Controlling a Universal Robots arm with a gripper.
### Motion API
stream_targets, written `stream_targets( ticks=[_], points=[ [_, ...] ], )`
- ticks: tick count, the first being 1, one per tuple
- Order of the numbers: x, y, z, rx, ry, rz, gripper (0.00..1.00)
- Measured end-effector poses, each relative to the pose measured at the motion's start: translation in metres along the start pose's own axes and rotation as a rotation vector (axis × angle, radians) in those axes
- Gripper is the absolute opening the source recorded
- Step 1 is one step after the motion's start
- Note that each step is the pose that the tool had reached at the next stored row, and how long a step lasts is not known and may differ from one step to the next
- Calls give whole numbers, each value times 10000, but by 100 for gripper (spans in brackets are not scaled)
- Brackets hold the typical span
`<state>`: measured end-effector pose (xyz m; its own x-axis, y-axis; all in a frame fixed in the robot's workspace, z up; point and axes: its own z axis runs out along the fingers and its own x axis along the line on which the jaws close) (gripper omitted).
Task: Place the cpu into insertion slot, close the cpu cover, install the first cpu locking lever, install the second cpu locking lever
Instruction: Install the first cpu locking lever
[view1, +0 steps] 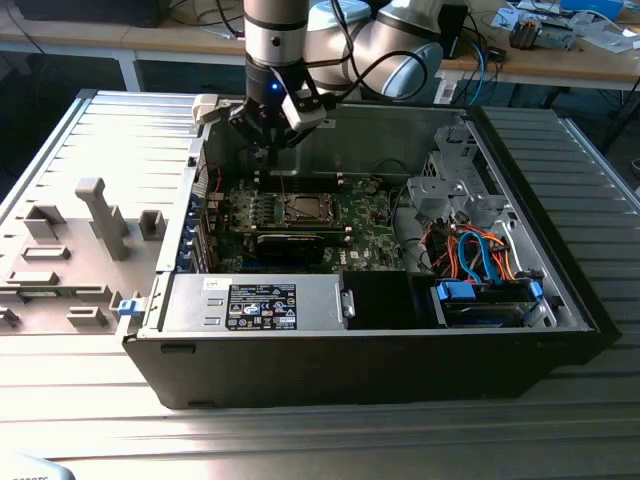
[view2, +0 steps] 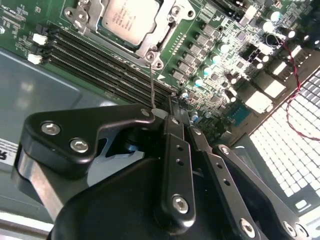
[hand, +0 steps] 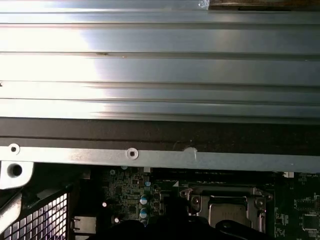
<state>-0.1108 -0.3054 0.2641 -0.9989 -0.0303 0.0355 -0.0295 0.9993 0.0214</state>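
Observation:
The cpu (view1: 305, 208) lies in the insertion slot (view1: 304, 196) on the green board inside the open computer case. Its silver top (view2: 131, 17) shows through the cpu cover (view2: 150, 48), which lies flat around it. In the first wrist view the cover (hand: 200, 192) frames the cpu (hand: 227, 212). A thin wire locking lever (view2: 152, 82) stands up from the socket's corner and runs to my gripper (view2: 175, 117). The gripper (view1: 266, 148) hangs above the board, just behind the socket, and looks shut on the lever's end, which the black fingers hide.
A silver labelled power-supply box (view1: 262, 305) fills the left part of the case's front. Drive bays with blue and orange cables (view1: 480, 260) sit on the exterior view's right. Memory slots (view2: 100, 60) run beside the socket. The case's rear wall (hand: 160, 160) is close behind. A grey fixture (view1: 70, 250) lies outside on the left.

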Motion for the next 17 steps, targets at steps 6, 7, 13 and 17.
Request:
stream_targets(
  ticks=[6,7,13,17],
  points=[
    [-54,-1,-2,1,0,0,11],
    [-62,-2,-2,1,0,0,11],
    [-109,-3,-4,4,0,0,11],
    [-138,-3,-5,6,0,1,11]
  ],
)
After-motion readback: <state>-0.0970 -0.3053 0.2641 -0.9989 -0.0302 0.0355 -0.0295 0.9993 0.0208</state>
